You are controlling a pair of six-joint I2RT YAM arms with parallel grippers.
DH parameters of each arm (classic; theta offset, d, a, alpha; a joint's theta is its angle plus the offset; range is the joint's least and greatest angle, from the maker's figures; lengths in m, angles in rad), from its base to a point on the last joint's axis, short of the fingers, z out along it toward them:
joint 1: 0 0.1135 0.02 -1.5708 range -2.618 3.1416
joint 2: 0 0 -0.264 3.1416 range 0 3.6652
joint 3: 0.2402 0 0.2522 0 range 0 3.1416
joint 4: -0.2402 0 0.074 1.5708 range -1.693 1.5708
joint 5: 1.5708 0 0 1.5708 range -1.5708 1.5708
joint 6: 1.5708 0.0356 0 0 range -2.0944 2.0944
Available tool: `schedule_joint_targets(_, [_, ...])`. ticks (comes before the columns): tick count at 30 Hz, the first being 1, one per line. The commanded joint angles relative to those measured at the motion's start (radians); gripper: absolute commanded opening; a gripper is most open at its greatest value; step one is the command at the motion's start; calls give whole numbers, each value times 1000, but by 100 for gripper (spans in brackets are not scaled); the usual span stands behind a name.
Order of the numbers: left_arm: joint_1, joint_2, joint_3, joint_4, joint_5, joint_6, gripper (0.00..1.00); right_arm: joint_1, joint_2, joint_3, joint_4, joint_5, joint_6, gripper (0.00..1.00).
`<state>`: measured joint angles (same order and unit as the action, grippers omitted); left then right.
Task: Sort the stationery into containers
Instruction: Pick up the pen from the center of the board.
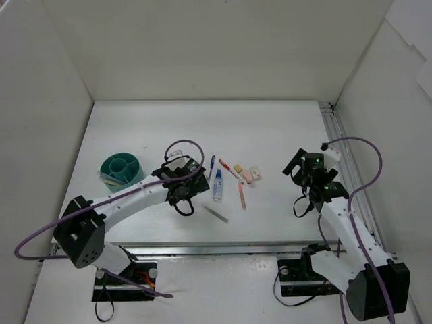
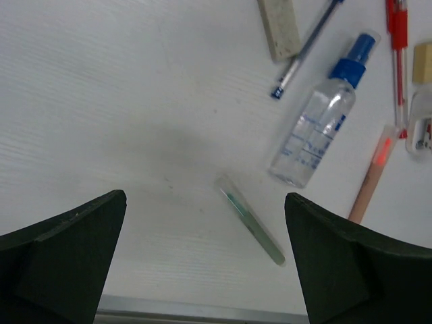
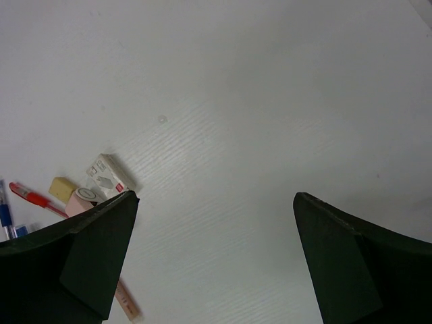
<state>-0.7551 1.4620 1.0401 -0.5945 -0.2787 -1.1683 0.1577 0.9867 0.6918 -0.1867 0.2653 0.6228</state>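
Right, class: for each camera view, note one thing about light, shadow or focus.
Top external: bright, even light, no glare on the table. Left wrist: a soft grey shadow falls between the dark jaws; the spray bottle is slightly blurred. Right wrist: the jaws read as near-black shapes against the pale table.

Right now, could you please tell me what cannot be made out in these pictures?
Top view: the contents of the teal container are too small to name.
Left wrist view: the red pen and the pale eraser run off the top edge; the white item runs off the right edge.
Right wrist view: the pink pen is partly hidden behind a finger of the right hand.
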Motion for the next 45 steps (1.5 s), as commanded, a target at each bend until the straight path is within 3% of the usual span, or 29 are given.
schedule_joint_targets(1, [-75,-6,69,-34,16,-157,100,-1,-37,-18,-16,19,60,98])
schedule_joint_targets(6, [-144,50,46,-57,21,-347,97,-1,-89,-61,-22,-46,78,98])
schedule_joint_targets(14, [-196,205,178,-167,-33,-473,91,0,-220,-101,-39,-87,77,98])
schedule_joint_targets(19, [-196,232,151,-206,-13,-576,81,2,-261,-115,-45,-80,78,98])
schedule_joint_targets(29, [-196,300,173,-186,3,-590,66,2,-240,-112,-45,-95,72,98])
schedule_joint_targets(34, [-174,340,155,-131,65,-557,45,0,-237,-112,-45,-86,69,98])
schedule_joint_targets(41, [-165,354,159,-126,79,-538,3,3,-227,-112,-45,-74,66,98])
schedule_joint_targets(45, [-165,333,169,-168,44,-534,0,2,-237,-112,-45,-61,61,98])
